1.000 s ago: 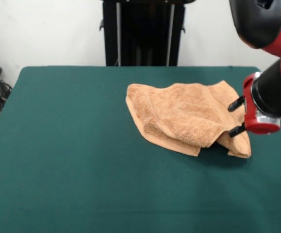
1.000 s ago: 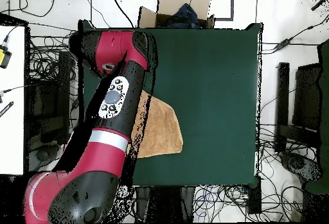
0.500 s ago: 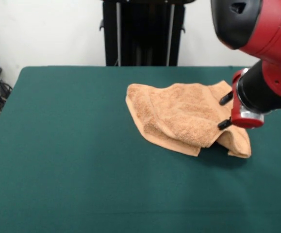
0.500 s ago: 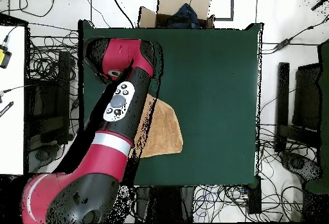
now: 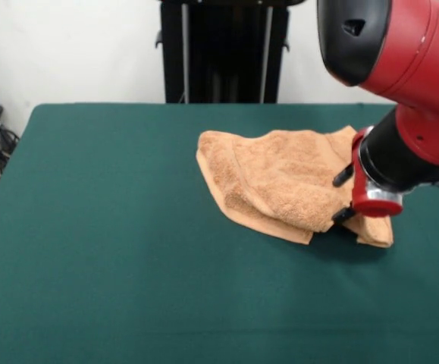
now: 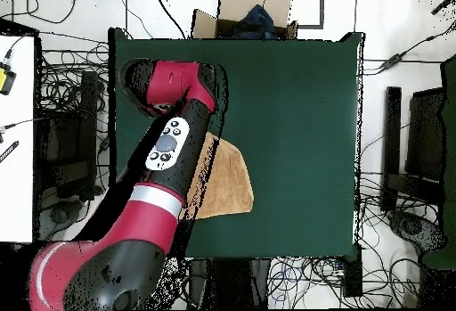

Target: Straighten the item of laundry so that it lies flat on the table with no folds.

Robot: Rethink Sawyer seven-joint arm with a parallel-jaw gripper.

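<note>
The red and black gripper (image 5: 343, 196) was found shifted leftward over the last second, onto the folded light orange-tan terry towel (image 5: 287, 186) lying right of centre on the dark green felt table (image 5: 113, 250). Fingers were spread; nothing gripped. Unfolding was judged not begun.

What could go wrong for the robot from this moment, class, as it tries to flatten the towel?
The gripper meets the towel where an upper layer overlaps the flap below, so it may catch both layers and drag the fold along. The towel also lies toward one side of the table, so a pull that way could perhaps carry it over the edge.
</note>
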